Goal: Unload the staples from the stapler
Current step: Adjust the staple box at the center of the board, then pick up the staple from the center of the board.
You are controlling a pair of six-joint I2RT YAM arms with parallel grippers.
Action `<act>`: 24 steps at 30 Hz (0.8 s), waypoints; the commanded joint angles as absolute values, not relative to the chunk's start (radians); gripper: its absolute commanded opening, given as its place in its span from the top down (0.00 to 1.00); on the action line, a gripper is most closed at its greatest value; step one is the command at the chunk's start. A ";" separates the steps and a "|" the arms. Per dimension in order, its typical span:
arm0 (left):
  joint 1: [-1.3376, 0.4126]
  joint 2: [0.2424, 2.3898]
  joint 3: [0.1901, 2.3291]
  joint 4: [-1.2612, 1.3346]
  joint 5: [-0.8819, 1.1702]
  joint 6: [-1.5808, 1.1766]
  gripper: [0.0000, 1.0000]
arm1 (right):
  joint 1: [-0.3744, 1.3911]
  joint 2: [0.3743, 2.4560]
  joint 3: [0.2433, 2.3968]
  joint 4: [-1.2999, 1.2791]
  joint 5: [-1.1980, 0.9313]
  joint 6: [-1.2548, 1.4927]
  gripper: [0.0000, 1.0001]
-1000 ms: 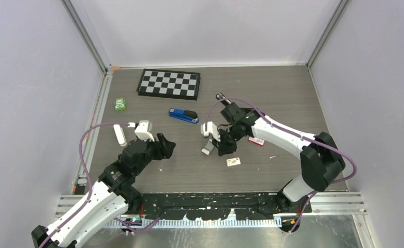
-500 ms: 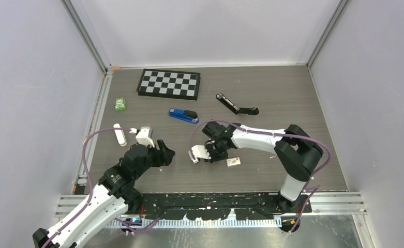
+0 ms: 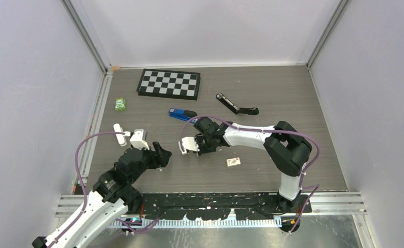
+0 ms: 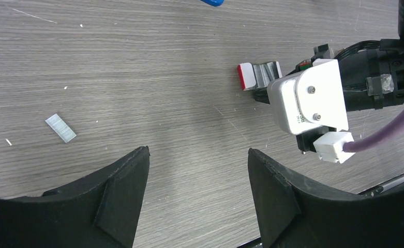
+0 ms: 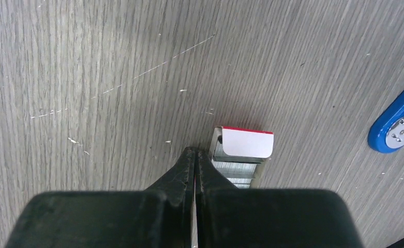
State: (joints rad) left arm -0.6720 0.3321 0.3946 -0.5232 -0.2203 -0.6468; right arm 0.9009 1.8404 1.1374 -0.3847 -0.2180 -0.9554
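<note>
The blue stapler (image 3: pixel 181 114) lies closed on the table below the checkerboard; its front end shows at the right edge of the right wrist view (image 5: pixel 396 124). My right gripper (image 5: pixel 193 153) is shut on nothing, its tips on the table just left of an open box of staples (image 5: pixel 241 155) with a red and white flap. That box (image 4: pixel 256 76) also shows in the left wrist view, beside the right wrist. In the top view the right gripper (image 3: pixel 192 148) is below the stapler. My left gripper (image 4: pixel 198 155) hangs open over bare table (image 3: pixel 161 153). A loose staple strip (image 4: pixel 61 128) lies to its left.
A checkerboard (image 3: pixel 168 82) sits at the back. A black hinged tool (image 3: pixel 236 106) lies right of the stapler. A green item (image 3: pixel 120 104) and a white stick (image 3: pixel 119 134) are at the left. A small card (image 3: pixel 233 162) lies under the right forearm.
The right arm swept left across the table and its jaws closed fully; the staple box moved left with it. The left arm drew back a little and opened slightly wider.
</note>
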 commanded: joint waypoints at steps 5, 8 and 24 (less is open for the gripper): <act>-0.668 0.355 0.419 -0.543 -0.258 -0.695 0.25 | 0.865 1.697 1.227 -0.634 -0.528 -0.860 0.93; -0.667 0.383 0.420 -0.571 -0.291 -0.746 0.24 | 0.803 1.582 1.253 -0.716 -0.631 -0.818 0.89; -0.670 0.958 0.620 -0.851 -0.514 -1.096 0.53 | 0.540 1.495 1.198 -0.598 -0.731 -0.418 0.24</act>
State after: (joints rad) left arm -0.6720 0.9237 0.5503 -0.7780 -0.4046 -1.0145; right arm 0.5316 1.5043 1.1957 -0.6289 -0.7044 -0.4980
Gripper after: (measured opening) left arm 0.472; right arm 0.759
